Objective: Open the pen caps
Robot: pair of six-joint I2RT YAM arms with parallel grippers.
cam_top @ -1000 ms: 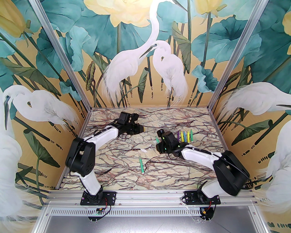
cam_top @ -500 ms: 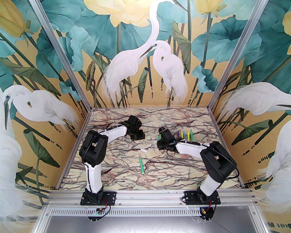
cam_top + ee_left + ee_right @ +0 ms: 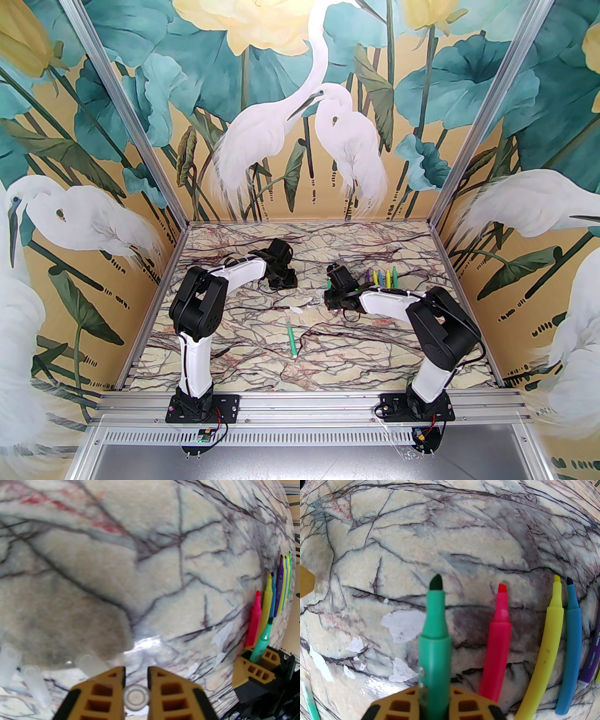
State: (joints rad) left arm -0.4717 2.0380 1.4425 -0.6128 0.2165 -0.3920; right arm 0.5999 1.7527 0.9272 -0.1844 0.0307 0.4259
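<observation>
The left gripper [image 3: 136, 671] is clenched on a clear pen cap [image 3: 136, 696], which sits end-on between its two fingers over the marbled table [image 3: 164, 550]. Three loose caps [image 3: 35, 682] lie on the table close by. The right gripper [image 3: 434, 692] grasps a green pen [image 3: 434, 630] by the body, its dark tip bare. A pink pen [image 3: 499, 639], a yellow pen [image 3: 550, 632] and a blue pen [image 3: 571, 644] lie uncapped beside it.

the left arm [image 3: 197, 328] folds up at the elbow and reaches toward the desk's far middle, its left pincer [image 3: 136, 671] pinched tight on a clear pen cap [image 3: 136, 696]. the right arm [image 3: 436, 337] bends likewise, its forearm reaching inward from the right edge, its right pincer [image 3: 434, 691] clamped around a green pen [image 3: 434, 630].
</observation>
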